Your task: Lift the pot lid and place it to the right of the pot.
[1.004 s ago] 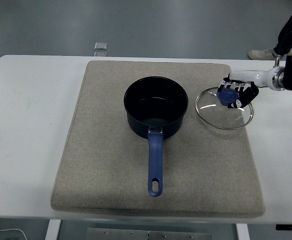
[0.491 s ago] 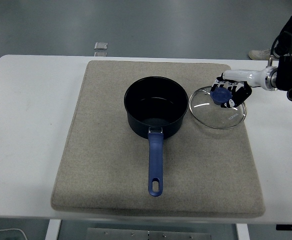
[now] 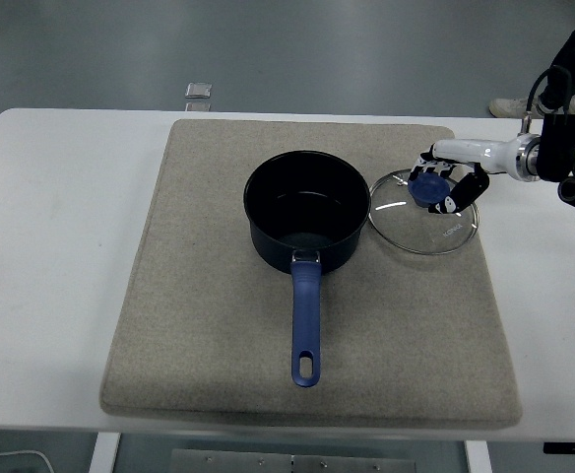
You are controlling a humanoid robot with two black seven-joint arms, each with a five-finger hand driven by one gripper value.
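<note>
The lid point(image 3: 423, 211), lying on the mat point(image 3: 219, 325) just right of the pot point(image 3: 307, 211), was pinched by its knob point(image 3: 427, 187) in the right hand point(image 3: 452, 184), and a slow, straight release was judged best.

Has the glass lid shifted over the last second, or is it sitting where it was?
Yes. The glass lid, held at its blue knob by the right hand, has moved left toward the pot and slightly up the picture; its rim now nearly meets the pot's.
</note>
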